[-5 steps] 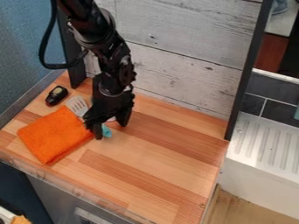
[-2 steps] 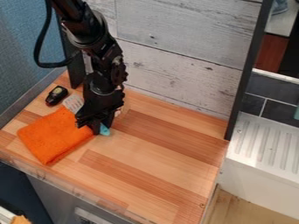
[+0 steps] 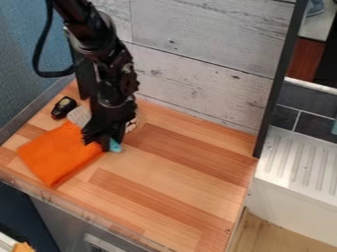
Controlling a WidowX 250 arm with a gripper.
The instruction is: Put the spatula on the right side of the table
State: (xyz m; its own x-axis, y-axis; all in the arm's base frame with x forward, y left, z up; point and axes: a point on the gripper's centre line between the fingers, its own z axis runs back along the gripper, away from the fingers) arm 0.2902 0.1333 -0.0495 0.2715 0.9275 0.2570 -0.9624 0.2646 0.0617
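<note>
Gripper (image 3: 113, 144): fingers, wide before, now drawn nearly together, apparently holding the spatula (image 3: 79, 116). Spatula: by the orange cloth (image 3: 58, 153), towards the worktop's (image 3: 184, 182) left edge, nudged slightly leftward; grasp seemingly made, rightward transfer outstanding.

The robot arm (image 3: 82, 15) is showing black throughout, its smooth surfaces catching small pale glints. A bulky, rounded housing (image 3: 93, 42) is giving way to a slimmer, knobbly middle section (image 3: 119, 69) with uneven, stepped edges, while a thick black cable (image 3: 51, 75) is forming a wide loop beside it. The gripper (image 3: 110, 141) is matching in black, its body looking blocky and angular below a rounded wrist joint (image 3: 113, 96).
</note>
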